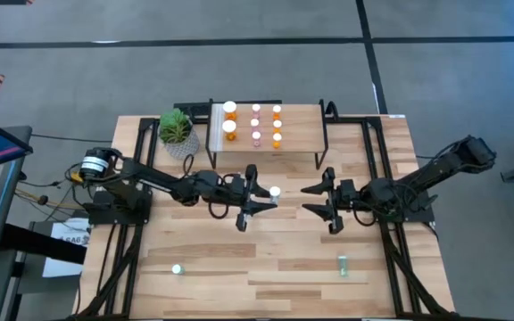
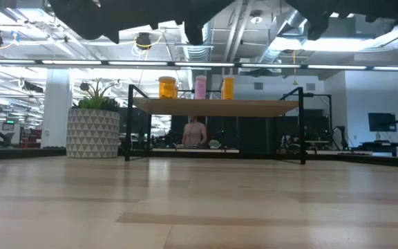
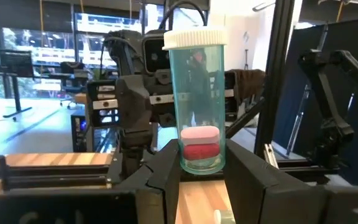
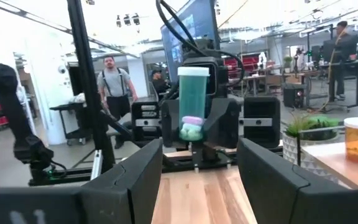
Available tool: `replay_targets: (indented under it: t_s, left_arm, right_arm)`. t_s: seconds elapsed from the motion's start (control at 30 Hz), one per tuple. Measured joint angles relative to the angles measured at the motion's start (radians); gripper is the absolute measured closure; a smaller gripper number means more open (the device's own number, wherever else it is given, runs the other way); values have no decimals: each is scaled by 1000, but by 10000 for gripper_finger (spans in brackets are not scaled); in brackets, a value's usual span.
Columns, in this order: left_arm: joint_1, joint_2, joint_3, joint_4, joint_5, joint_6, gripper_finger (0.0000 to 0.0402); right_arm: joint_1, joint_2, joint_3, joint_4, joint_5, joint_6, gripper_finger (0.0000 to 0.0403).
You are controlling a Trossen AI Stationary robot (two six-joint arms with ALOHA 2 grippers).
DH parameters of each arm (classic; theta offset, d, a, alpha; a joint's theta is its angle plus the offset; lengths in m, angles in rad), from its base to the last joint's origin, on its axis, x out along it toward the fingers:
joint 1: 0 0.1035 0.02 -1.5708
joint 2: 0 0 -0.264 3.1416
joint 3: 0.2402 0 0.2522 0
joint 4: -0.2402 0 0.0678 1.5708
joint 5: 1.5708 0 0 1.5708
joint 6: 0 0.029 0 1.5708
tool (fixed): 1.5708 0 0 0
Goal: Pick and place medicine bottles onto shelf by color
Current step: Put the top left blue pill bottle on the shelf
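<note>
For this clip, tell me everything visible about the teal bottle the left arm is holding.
The teal bottle is a clear, green-tinted plastic cylinder with a white ribbed cap. It stands upright, lifted off the table, with its lower body clamped in the left end effector. Inside, near the bottom, sit a pink piece and a red one. The high view shows it in front of the shelf, with its white cap and a bit of its body visible. The open right end effector faces it without touching.

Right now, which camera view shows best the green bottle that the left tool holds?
The left wrist view: the green bottle fills it, upright between the fingers. The right wrist view shows it farther off, the high view its white cap and a bit of its body, the low view nothing.
</note>
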Motion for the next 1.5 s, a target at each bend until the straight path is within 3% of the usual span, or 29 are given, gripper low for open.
replay_targets:
  t_s: [0.37, 1.2, 1.5]
  left_arm:
    - [-1, -4, 37, 3, 40, -1, 313]
    - [-18, -3, 37, -17, 81, -18, 313]
    - [-32, -3, 37, -13, 81, -22, 313]
  right_arm:
    - [59, -105, 0, -37, 0, 8, 173]
    - [9, -80, 3, -20, 14, 88, 173]
    - [-1, -23, 146, -160, 30, 31, 173]
